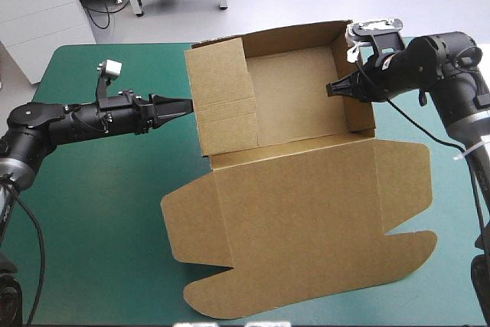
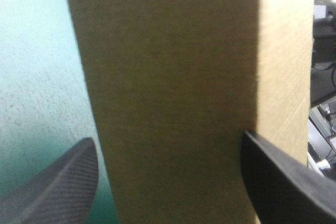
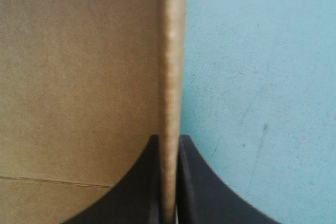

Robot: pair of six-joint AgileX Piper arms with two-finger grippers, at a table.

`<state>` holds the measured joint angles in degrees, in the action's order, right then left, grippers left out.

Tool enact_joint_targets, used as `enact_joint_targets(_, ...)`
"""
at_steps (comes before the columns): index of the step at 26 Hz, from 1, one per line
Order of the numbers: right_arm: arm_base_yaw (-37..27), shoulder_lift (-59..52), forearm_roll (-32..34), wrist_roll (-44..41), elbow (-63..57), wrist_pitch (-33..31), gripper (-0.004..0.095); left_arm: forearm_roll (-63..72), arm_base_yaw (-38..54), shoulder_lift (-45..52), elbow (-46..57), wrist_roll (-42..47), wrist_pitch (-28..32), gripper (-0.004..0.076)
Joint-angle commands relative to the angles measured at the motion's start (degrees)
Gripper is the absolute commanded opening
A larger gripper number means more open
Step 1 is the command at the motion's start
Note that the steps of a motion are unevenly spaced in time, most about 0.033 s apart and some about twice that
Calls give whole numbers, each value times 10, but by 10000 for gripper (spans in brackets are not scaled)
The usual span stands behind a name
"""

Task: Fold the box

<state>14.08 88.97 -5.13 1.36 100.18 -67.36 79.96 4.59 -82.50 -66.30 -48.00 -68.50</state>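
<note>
The brown box (image 1: 295, 97) stands at the back middle of the table with its walls raised, and its lid (image 1: 306, 227) lies flat toward the front edge. My left gripper (image 1: 186, 104) is at the outside of the left wall. In the left wrist view that wall (image 2: 173, 93) fills the space between the gripper's (image 2: 168, 137) fingers, which are open. My right gripper (image 1: 334, 88) reaches in from the right and is shut on the box's right wall. Its fingers (image 3: 169, 137) pinch the wall's edge (image 3: 170, 51), one inside and one outside.
The flat lid with its rounded side flaps (image 1: 187, 227) covers the front middle of the table, almost to the front edge. Bare teal-green cover (image 1: 99, 189) lies to the left under my left arm, and a strip (image 3: 262, 77) lies right of the box.
</note>
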Motion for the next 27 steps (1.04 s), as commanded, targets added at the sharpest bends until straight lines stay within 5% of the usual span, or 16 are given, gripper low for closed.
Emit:
enact_joint_targets(1, -2, -21, 10, -14, 19, 31, -23, 50, -20, 27, -30, -3, -63, 531)
enact_joint_targets(10, -2, -21, 15, -17, 19, 29, -23, 40, -50, 28, -40, -2, -62, 531)
enact_joint_targets(14, 3, -21, 16, -23, 19, 28, -21, 24, -50, 28, -40, 31, -17, 531)
enact_joint_targets(22, 44, -21, 38, -49, 19, 49, -15, -185, -147, 43, -93, 223, 161, 491)
enact_joint_targets(27, 70, -22, 59, -67, 19, 50, -15, -411, -244, 45, -105, 440, 266, 475)
